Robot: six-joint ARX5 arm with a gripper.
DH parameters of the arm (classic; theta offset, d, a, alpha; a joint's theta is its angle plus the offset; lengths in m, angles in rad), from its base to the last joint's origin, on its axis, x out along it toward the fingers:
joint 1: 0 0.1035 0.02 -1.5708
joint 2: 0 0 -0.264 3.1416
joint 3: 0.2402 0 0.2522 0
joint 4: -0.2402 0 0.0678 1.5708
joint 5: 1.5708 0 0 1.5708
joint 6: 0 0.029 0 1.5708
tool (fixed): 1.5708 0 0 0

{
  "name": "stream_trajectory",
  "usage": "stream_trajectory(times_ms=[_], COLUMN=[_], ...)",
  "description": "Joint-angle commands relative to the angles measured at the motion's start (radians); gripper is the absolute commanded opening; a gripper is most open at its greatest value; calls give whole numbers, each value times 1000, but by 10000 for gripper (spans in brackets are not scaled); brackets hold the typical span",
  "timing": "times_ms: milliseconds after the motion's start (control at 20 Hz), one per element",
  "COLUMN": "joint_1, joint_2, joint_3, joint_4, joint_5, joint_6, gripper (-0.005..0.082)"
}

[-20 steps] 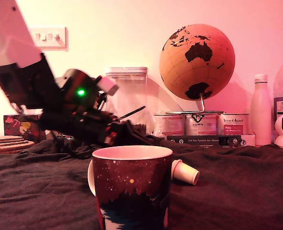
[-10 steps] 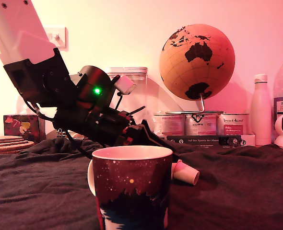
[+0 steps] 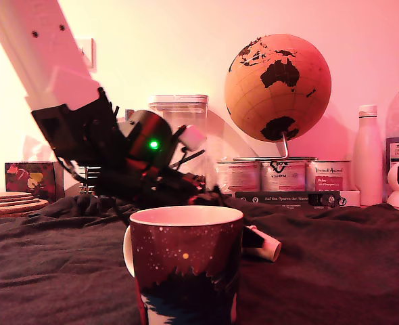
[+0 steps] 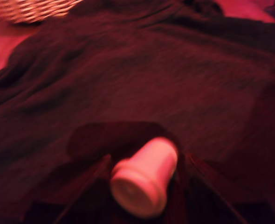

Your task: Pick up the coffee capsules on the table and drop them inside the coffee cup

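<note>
Gripper (image 4: 144,186) reached down behind cup (image 3: 186,264), jaws spread either side of capsule (image 4: 144,175) lying on its side on table (image 3: 335,271). Not clamped, not lifted. Cup interior hidden. Grasp, carry, drop remained.

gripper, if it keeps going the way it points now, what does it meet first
The coffee capsule lying on its side on the dark cloth; the gripper has its jaws either side of it. Contact is unclear.

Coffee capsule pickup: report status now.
Gripper open, jaws either side of the coffee capsule, not yet closed. Capsule lying on its side on the table, behind the coffee cup. Nothing in the way.
</note>
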Motion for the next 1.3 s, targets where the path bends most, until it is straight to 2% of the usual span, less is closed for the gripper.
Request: stream_trajectory(times_ms=[0,400,650,700,850,1100,1250], joint_1=[-11,-23,-19,-19,-19,-19,-19], joint_2=[21,51,51,51,51,51,51], joint_3=[17,78,102,104,118,133,133], joint_4=[-5,-92,-184,-196,-229,-230,-231], joint_5=[8,-11,-66,-73,-75,-73,-71], joint_6=[8,8,11,28,29,29,29], gripper=[460,459,440,440,439,388,302])
